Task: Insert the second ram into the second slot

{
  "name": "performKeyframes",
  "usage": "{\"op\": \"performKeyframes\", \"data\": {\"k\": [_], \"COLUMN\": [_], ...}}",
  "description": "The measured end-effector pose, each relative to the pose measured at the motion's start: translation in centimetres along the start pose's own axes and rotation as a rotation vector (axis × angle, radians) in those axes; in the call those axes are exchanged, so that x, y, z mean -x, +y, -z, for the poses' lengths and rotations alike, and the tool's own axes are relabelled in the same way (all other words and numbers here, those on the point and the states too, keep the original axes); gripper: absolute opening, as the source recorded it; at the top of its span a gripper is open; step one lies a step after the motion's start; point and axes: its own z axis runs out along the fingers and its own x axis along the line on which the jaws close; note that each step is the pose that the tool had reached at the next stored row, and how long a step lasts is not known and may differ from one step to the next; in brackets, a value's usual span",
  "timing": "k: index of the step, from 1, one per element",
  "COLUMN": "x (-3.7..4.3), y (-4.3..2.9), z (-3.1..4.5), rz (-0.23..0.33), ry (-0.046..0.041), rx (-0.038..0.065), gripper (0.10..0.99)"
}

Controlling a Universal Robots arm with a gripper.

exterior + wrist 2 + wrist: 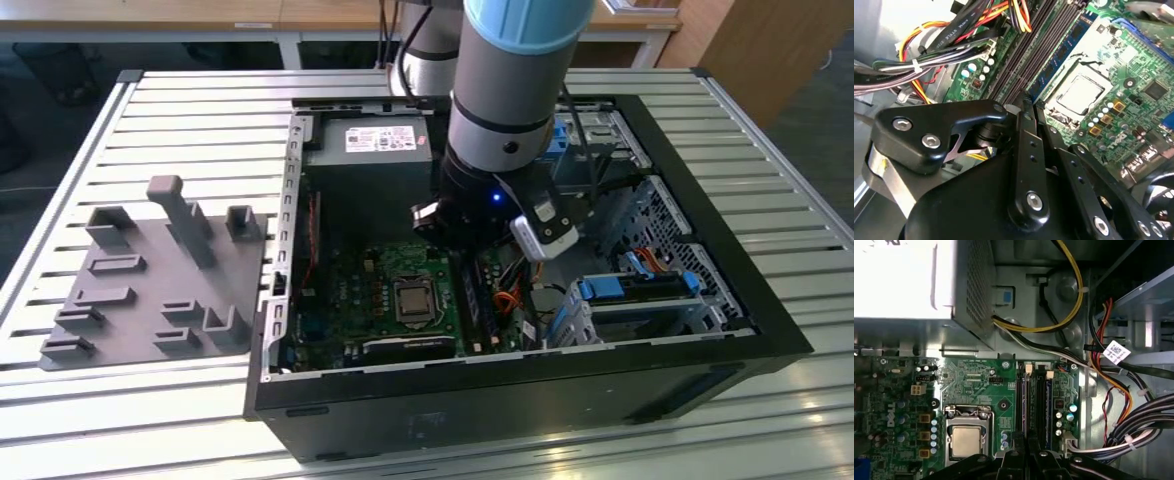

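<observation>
Hard light glares white off the power supply point(899, 280); the case point(467, 420) interior lies dim.

An open black computer case point(534, 385) lies on its side on a slatted metal surface point(200, 100). 1 grey and blue robot arm point(501, 110) reaches down into it, over the green motherboard point(360, 290) and its dark memory slots point(474, 305). A grey power supply point(367, 150) sits at the far end. A grey fixture plate point(134, 290) with upright blocks lies beside the case, on the exterior view's left.
</observation>
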Motion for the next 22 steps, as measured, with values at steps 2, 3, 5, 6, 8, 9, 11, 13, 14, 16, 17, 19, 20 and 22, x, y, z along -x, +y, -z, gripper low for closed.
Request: {"op": "performKeyframes", "data": {"k": [2, 3, 5, 6, 8, 9, 11, 13, 14, 16, 17, 19, 20, 22], "x": [0.00, 0.00, 0.00, 0.01, 0.00, 0.00, 0.01, 0.04, 0.04, 0.04, 0.04, 0.07, 0.16, 0.37], "y": [-0.02, -0.02, -0.03, -0.03, -0.03, -0.03, -0.07, -0.32, -0.44, -0.72, -0.85, -0.93, -0.93, -0.94], "z": [-0.38, -0.55, -0.62, -0.62, -0.62, -0.64, -0.71, -0.71, -0.73, -0.73, -0.74, -0.81, -0.88, -1.03], "rz": [-0.003, -0.004, -0.004, -0.004, -0.004, -0.004, -0.005, -0.005, -0.005, -0.006, -0.007, -0.010, -0.011, -0.012], "ry": [-0.0001, -0.0002, -0.0002, -0.0002, -0.0001, -0.0001, -0.0002, 0.0001, 0.0001, 0.0002, 0.0003, 0.0001, 0.0000, 0.0000], "rx": [0.000, 0.000, 0.000, 0.000, 0.000, 0.000, 0.001, 0.001, 0.001, 0.001, 0.001, 0.002, 0.002, 0.004], "gripper": [0.137, 0.137, 0.137, 0.137, 0.137, 0.137, 0.137, 0.137, 0.137, 0.137, 0.137, 0.137, 0.137, 0.137]}}
